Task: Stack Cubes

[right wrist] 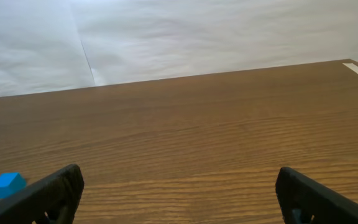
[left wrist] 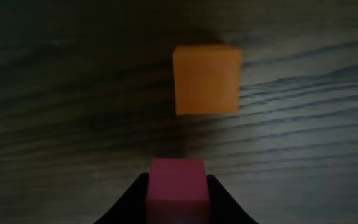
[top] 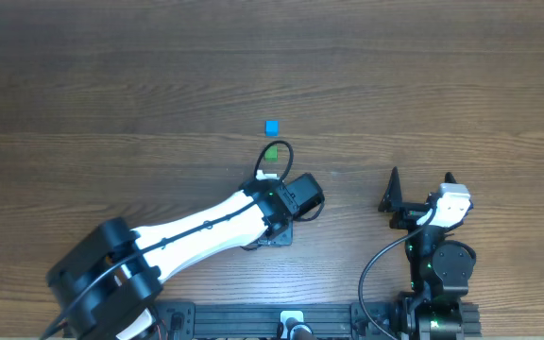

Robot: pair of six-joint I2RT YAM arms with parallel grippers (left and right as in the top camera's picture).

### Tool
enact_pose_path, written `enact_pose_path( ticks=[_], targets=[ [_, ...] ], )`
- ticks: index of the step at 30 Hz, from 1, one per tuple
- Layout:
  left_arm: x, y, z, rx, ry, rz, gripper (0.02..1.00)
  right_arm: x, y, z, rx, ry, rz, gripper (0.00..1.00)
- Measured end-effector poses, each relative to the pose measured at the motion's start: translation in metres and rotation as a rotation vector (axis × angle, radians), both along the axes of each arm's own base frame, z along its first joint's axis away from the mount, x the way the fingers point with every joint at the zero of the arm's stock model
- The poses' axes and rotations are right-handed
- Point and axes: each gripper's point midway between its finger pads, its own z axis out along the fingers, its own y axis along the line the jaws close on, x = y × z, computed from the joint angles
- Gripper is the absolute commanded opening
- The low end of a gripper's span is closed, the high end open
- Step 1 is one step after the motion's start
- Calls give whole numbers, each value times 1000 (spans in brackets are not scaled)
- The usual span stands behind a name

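L fingers [left wrist: 132, 210] clenched on pink cube [left wrist: 178, 180]. Orange cube [left wrist: 206, 79] sat on table [left wrist: 55, 124] just ahead, seemingly a bit off-line from it. R fingers [right wrist: 48, 193] spread wide, empty, well apart.

My left arm [top: 201, 227] wears a long white shell with a thin dark line down its length. At 7 o'clock in the top view it grows out of a fat black round joint [top: 111, 274], and it ends in a boxy black wrist block [top: 300, 196]. A thin black cable [top: 284, 144] loops off that wrist. The left fingers [left wrist: 132, 202] are matte black wedges. My right arm [top: 437, 260], at 5 o'clock, is almost all black, with a white cap [top: 453, 198], small green indicator lights [top: 412, 247] and a second black cable [top: 371, 269] curving along its 9 o'clock side. The right fingers [right wrist: 48, 199] are black tapered blades. Both arms share a black base rail [top: 225, 312].
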Motion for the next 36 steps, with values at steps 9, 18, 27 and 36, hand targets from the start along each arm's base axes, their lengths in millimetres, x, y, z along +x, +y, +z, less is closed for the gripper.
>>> enact_pose_path(
  ticks=[9, 18, 27, 36],
  targets=[
    [64, -17, 61, -117, -139, 23, 38, 0, 0, 0, 0, 0, 0, 991],
    [99, -9, 83, -142, -190, 38, 36, 0, 0, 0, -1, 0, 0, 993],
    [107, -14, 46, -93, -145, 18, 38, 0, 0, 0, 0, 0, 0, 993],
    [108, -14, 33, -71, -124, 14, 40, 0, 0, 0, 0, 0, 0, 993]
  ],
)
